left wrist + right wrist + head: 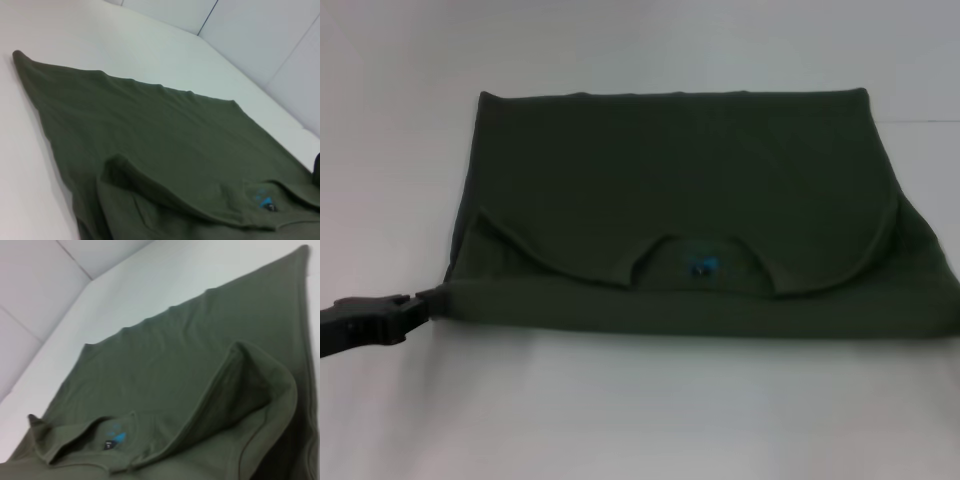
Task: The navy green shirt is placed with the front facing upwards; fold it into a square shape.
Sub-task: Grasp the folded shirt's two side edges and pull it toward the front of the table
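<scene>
The navy green shirt [670,200] lies on the white table, folded into a wide band. Its collar with the small blue print [701,266] is toward me, and a curved flap lies over it. No chest letters show. My left gripper [423,298] is low at the shirt's near left corner, with its fingers pinched together on the cloth edge. The left wrist view looks across the shirt [165,145] and the right wrist view shows the collar and a folded sleeve [240,390]. A dark sliver at the edge of the left wrist view [316,170] seems to be my right gripper by the shirt's far corner.
The white table [620,420] runs all around the shirt. The table's far edge meets pale wall panels [260,30] behind it. The shirt's right end reaches the edge of the head view.
</scene>
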You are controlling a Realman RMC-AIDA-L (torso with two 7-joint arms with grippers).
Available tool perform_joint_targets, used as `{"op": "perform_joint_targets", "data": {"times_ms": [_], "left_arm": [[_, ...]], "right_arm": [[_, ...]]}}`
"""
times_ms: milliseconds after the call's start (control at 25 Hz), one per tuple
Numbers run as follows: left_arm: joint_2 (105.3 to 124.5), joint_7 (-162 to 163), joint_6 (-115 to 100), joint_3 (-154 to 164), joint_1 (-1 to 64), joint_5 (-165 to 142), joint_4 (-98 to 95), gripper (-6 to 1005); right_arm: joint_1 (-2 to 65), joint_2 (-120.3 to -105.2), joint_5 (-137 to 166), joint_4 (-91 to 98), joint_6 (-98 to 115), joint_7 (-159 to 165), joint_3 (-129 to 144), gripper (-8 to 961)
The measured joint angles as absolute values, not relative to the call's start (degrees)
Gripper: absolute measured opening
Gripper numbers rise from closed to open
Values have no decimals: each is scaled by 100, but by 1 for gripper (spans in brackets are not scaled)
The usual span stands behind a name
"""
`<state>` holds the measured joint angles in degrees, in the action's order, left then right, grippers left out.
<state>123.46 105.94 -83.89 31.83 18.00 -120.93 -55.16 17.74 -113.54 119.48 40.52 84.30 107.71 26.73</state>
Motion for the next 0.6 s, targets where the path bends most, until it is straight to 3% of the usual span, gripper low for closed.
{"op": "perform_joint_targets", "data": {"times_ms": [600], "left_arm": [[12243,10774,-10487,2266,1617,-12650,-5513,36]], "right_arm": [[871,-11327,11973,4386,10018,10134,2307,33]]}}
